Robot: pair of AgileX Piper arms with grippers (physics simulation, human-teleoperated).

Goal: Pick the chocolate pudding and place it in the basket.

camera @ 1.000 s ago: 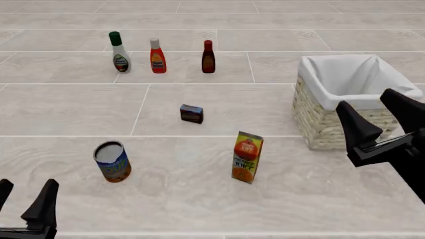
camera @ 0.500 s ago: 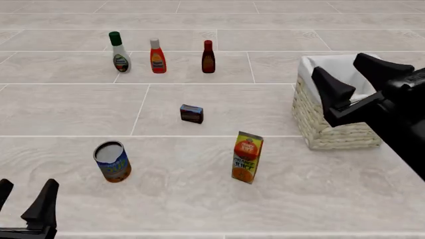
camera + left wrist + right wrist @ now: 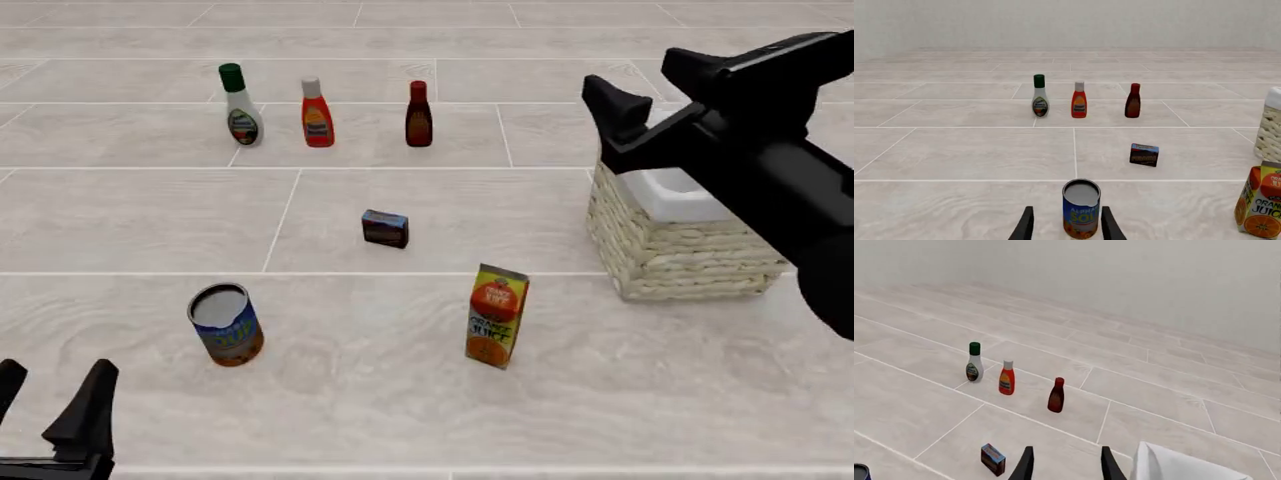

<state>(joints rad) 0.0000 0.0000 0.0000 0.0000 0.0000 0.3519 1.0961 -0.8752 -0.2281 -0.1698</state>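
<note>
Right end effector (image 3: 643,86), fingers spread and empty, hangs above the basket (image 3: 674,250); chocolate pudding (image 3: 384,228) waits mid-worktop; left end effector (image 3: 47,410) idles released.

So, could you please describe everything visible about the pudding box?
The pudding box is small, dark brown with a blue top edge, seemingly cardboard, closed. It stands upright on the tiled surface, mid-scene, apart from the juice carton and basket. Nothing touches it; neither gripper is near.
</note>
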